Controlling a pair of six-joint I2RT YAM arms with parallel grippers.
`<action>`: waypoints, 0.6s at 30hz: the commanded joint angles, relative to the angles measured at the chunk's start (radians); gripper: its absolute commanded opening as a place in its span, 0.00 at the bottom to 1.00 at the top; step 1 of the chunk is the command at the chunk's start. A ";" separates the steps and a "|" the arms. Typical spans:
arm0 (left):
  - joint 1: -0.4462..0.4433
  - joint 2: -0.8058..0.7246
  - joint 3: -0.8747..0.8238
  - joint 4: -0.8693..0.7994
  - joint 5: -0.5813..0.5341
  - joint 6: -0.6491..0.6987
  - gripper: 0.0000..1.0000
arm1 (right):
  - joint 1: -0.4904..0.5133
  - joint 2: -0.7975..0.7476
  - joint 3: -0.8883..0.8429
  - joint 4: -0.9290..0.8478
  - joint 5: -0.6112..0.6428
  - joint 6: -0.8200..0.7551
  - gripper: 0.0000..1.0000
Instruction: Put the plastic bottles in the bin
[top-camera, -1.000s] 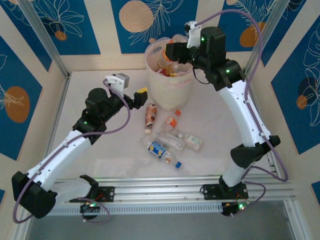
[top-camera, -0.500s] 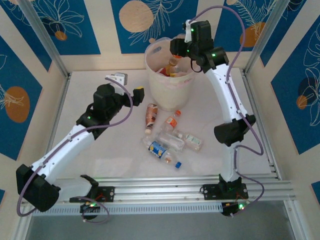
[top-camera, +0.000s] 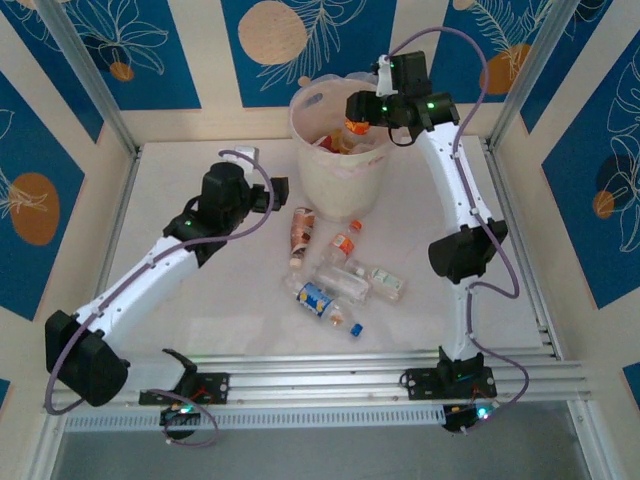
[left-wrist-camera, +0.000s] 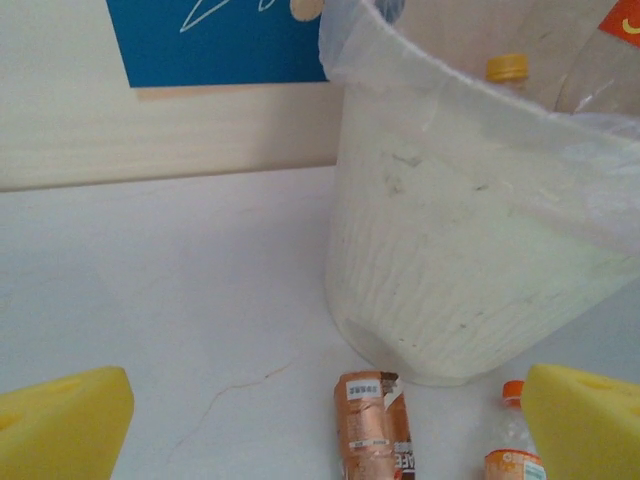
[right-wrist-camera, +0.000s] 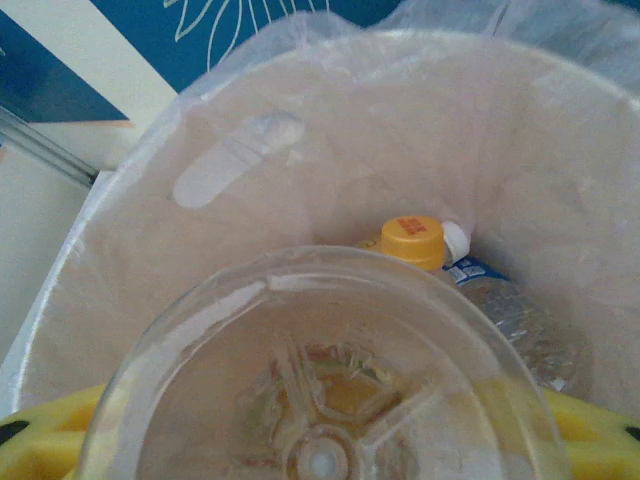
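Over the table from the top camera, the bin (top-camera: 345, 185) sits at the far middle with a few bottles already inside. The right gripper (top-camera: 362, 106) hangs over its mouth, clamped on a clear bottle (top-camera: 353, 126). The left gripper (top-camera: 278, 192) is well up beside the bin's left side, above the loose pile. That pile looks like roughly six bottles on the table (top-camera: 200, 300), near the bin's foot. It includes a brown-label bottle (top-camera: 300, 230), an orange-label bottle (top-camera: 343, 243), a blue-label bottle (top-camera: 318, 298) and a couple of clear ones that are hard to count. The blue-label one has a blue cap (top-camera: 357, 328).

Left wrist cam: both yellow fingers (left-wrist-camera: 60, 425) sit out at the frame corners, so the pincer is wide apart with nothing in it. The brown-label bottle lies between them lower down, its end close to the bin wall. The orange-capped one is just inside the right finger. A yellow cap (left-wrist-camera: 507, 67) pokes up inside the bin.

Right wrist cam: you're staring at the base of the clear bottle, with yellow fingers tight on either side. It's hovering right over the liner, with a yellow-capped bottle (right-wrist-camera: 412, 240) and another clear one below.

My read is it's about halfway. This one just needs dropping, and then the floor pile is what's left. The brown one looks like the likely next grab.
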 joint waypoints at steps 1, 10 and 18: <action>-0.005 0.025 0.056 -0.059 -0.036 -0.022 1.00 | 0.003 0.037 0.031 -0.040 -0.082 0.020 0.48; -0.004 0.090 0.090 -0.098 -0.040 -0.051 1.00 | 0.005 0.081 0.034 -0.065 -0.074 0.012 0.61; -0.004 0.136 0.104 -0.114 -0.022 -0.064 1.00 | 0.002 0.106 0.097 -0.096 -0.027 -0.010 0.84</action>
